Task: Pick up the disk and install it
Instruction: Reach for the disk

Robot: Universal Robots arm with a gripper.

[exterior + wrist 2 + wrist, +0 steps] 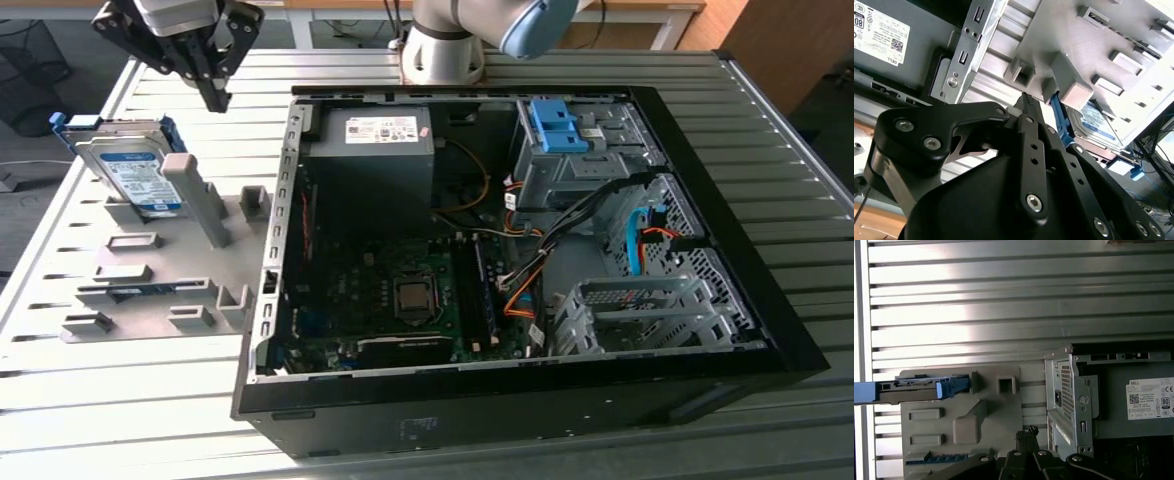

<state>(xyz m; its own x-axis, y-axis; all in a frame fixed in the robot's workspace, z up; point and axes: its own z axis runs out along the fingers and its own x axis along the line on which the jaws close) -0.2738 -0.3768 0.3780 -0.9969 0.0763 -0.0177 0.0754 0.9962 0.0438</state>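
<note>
The disk (134,172) stands on edge in a slot of the grey holder plate (160,285), at the exterior view's left, its white-and-blue label facing out and blue rails along its sides. My gripper (214,100) hangs above the plate, a little toward the exterior view's right of the disk and clear of it, shut with nothing held. In the second wrist view the black fingertips (1026,100) meet in front of the holder, with the disk (1094,122) behind them. The first wrist view shows the disk (924,387) edge-on and the gripper (1026,432) apart from it.
An open computer case (747,300) lies on the slatted metal table (134,420), with the mainboard, cables, a dark grey box with a white sticker (374,150) and a metal bay carrying a blue bracket (558,125). The arm's base (441,50) stands behind the case.
</note>
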